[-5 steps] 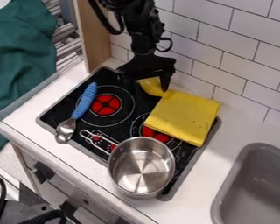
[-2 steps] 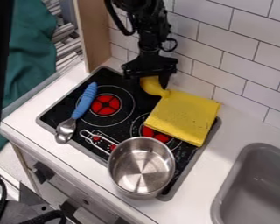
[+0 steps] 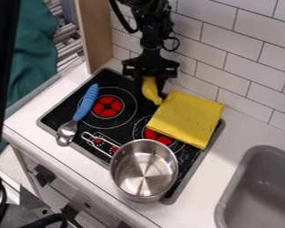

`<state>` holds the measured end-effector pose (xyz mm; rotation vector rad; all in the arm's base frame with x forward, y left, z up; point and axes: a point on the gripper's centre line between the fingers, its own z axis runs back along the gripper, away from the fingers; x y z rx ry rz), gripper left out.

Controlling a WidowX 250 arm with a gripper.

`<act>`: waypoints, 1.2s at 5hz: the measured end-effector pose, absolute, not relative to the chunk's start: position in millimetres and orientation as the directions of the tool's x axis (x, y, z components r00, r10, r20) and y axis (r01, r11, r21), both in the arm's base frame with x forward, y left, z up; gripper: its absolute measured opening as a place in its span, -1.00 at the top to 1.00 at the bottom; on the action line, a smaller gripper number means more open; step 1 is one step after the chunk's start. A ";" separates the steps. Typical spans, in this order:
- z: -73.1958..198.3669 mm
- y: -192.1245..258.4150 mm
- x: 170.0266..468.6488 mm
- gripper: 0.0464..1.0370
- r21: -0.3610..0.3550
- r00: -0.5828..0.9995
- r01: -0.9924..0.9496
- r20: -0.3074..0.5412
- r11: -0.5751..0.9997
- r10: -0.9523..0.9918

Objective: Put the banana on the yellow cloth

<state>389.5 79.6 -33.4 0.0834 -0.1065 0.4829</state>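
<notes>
The black gripper (image 3: 149, 83) hangs over the back of the stove, shut on the yellow banana (image 3: 151, 91). The banana's upper end is between the fingers, partly hidden by the gripper, and its lower end points down toward the cloth. Just right of the banana, the folded yellow cloth (image 3: 186, 118) lies flat across the stove's back right part, its upper left corner close to the banana's tip.
A metal pot (image 3: 144, 171) stands at the stove's front right, its handle pointing left. On the left lies a spoon with a blue handle (image 3: 87, 102). The tiled wall (image 3: 228, 62) rises behind, and a grey sink (image 3: 264, 182) is at the right.
The gripper has shifted slightly right and its fingers have come closer together around the banana. The banana has turned, its lower tip swinging down and left, away from the cloth's corner.
</notes>
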 end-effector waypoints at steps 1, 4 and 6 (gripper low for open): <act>0.4 56.1 391.0 0.06 0.093 0.960 -0.253 0.150 0.963 0.237; -5.6 -26.1 372.9 0.06 0.025 0.995 0.021 0.102 0.999 -0.023; -19.8 -15.8 341.5 0.07 0.033 0.997 -0.066 0.047 0.997 0.065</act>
